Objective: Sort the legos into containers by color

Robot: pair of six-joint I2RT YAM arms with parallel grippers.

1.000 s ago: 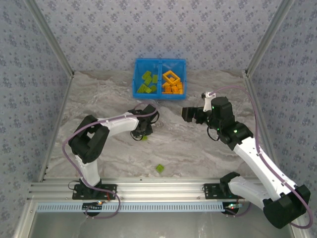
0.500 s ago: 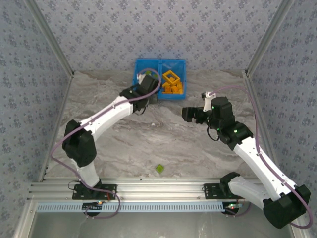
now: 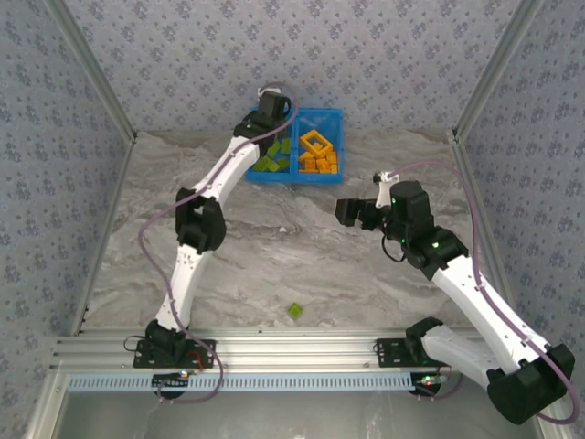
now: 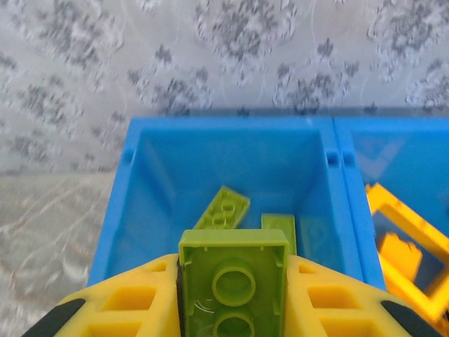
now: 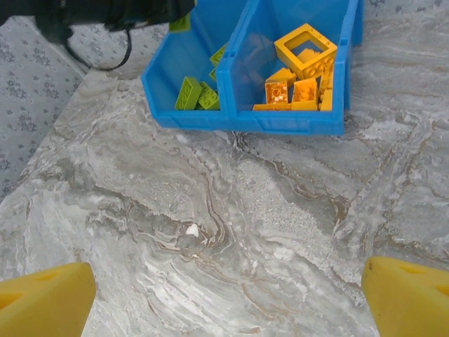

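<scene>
Left fingers (image 4: 309, 277) clench a lime brick (image 4: 233, 281), the blue bin (image 4: 210, 158) just beyond. Right fingers (image 5: 42, 302) gape, desk (image 5: 245, 210) between them.

Bright, diffuse light casts faint soft shadows on the tabletop (image 3: 302, 265); wrist views go slightly soft toward six o'clock.

Blue bin (image 5: 280, 119) holds green bricks (image 5: 189, 93) left; orange bricks (image 5: 305, 90) right.
</scene>
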